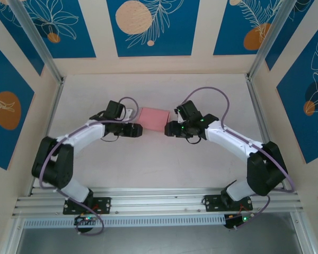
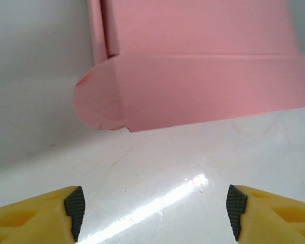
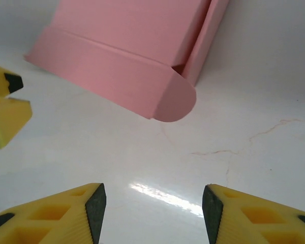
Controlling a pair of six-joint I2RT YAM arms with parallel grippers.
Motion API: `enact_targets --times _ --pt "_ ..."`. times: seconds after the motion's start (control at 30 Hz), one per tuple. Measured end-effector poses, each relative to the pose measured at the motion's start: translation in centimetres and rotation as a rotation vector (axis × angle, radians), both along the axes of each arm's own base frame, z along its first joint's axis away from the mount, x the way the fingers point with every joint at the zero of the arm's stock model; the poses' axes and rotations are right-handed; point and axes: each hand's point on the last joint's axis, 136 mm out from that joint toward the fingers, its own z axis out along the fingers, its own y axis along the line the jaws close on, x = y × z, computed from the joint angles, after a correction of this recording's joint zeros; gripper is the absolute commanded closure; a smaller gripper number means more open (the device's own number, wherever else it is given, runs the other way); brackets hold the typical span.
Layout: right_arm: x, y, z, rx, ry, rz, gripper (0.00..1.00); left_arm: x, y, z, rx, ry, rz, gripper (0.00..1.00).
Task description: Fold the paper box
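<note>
The pale pink paper box [image 1: 153, 118] lies on the white table between the two arms, folded into a low rectangle. In the left wrist view the paper box [image 2: 203, 76] fills the top, with a rounded flap at its left corner. In the right wrist view the paper box [image 3: 127, 56] shows a rounded flap at its near right corner. My left gripper [image 1: 139, 130] sits just left of the box's near edge, open and holding nothing [image 2: 155, 216]. My right gripper [image 1: 168, 129] sits just right of that edge, open and holding nothing [image 3: 153, 211]. The left gripper's fingertips [image 3: 5, 109] appear at the left edge of the right wrist view.
White marble-look table [image 1: 159, 159] runs around the box. Aluminium posts [image 1: 37, 42] and blue patterned wall panels [image 1: 151, 26] enclose the back and sides. A metal rail [image 1: 159, 201] with the arm bases crosses the near edge.
</note>
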Motion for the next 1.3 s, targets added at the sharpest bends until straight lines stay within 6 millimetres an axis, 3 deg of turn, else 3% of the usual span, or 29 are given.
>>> enact_targets --times 0.13,0.27,0.53,0.73,1.07,1.3 --pt "0.4 0.2 0.3 0.030 0.020 -0.054 0.42 0.8 0.4 4.3 -0.019 -0.135 0.020 0.20" --pt "1.8 0.9 -0.7 0.018 0.066 -0.082 0.34 2.7 0.0 5.2 0.010 -0.179 0.000 0.16" --pt "4.7 2.7 -1.7 -0.008 0.104 -0.096 0.34 5.2 -0.9 1.4 0.116 -0.154 -0.116 0.15" --pt "5.1 2.8 -4.2 -0.047 0.167 -0.107 0.38 6.6 -1.1 -0.1 0.170 -0.128 -0.145 0.21" --pt "4.6 2.7 -6.1 -0.071 0.222 -0.111 0.45 5.9 -0.9 -1.8 0.185 -0.063 -0.159 0.38" --pt "4.6 3.3 -6.4 -0.048 0.230 -0.098 0.44 5.4 -1.2 -2.5 0.164 -0.033 -0.162 0.40"
